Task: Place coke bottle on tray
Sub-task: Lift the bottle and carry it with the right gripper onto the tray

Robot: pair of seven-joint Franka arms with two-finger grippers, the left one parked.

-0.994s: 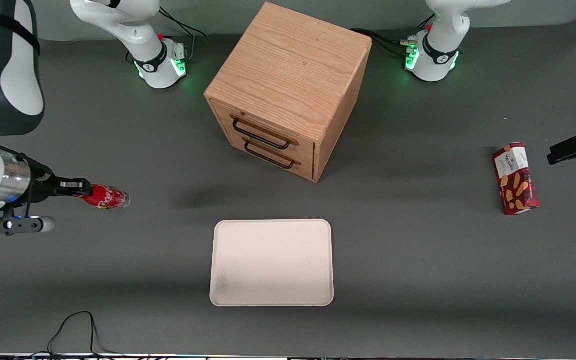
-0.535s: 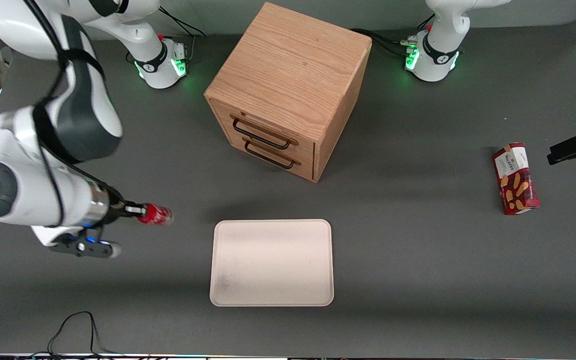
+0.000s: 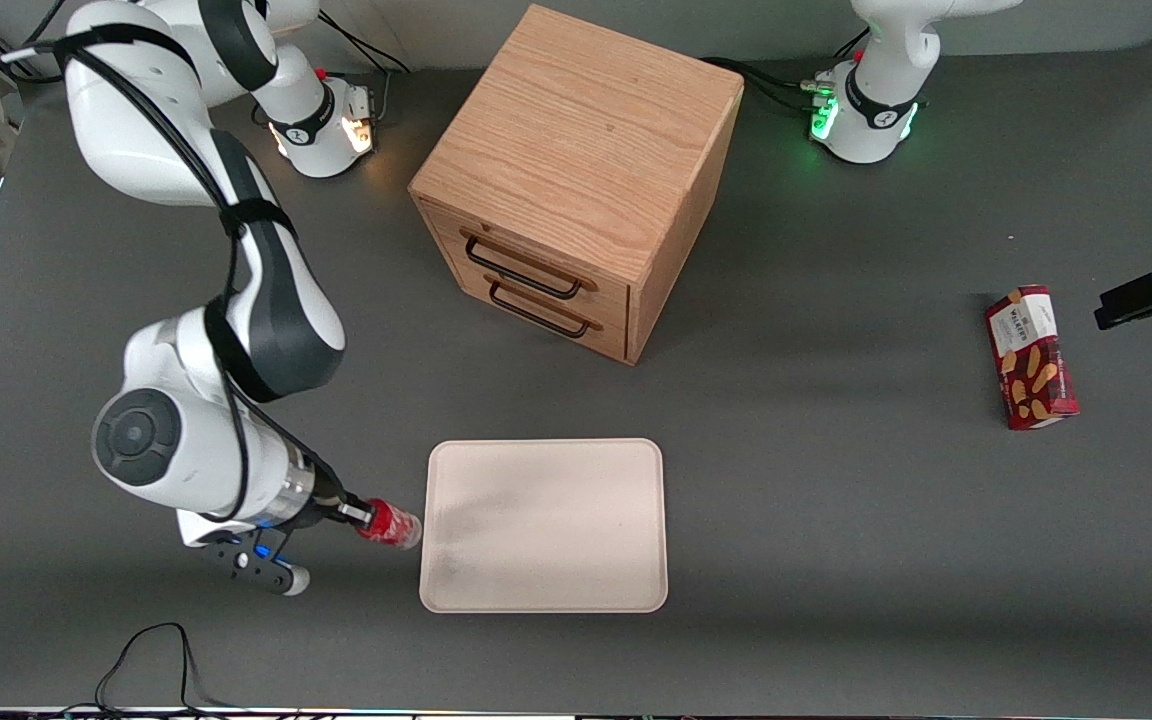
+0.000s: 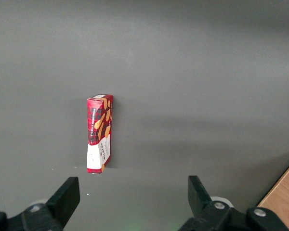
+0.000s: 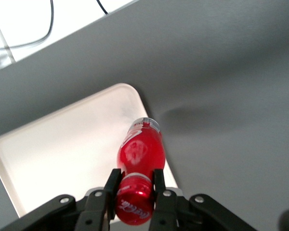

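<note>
The dark grey table (image 3: 836,520) carries a wooden drawer cabinet (image 3: 576,180), then the cream tray (image 3: 544,525), nearer the front camera. The carry step is underway — the gripper (image 3: 354,514) pinches the coke bottle (image 3: 391,524) by its neck, held upright and apparently aloft just beside the tray's rim. Next it needs a short carry over the tray, then lowering — the tray is bare.
</note>
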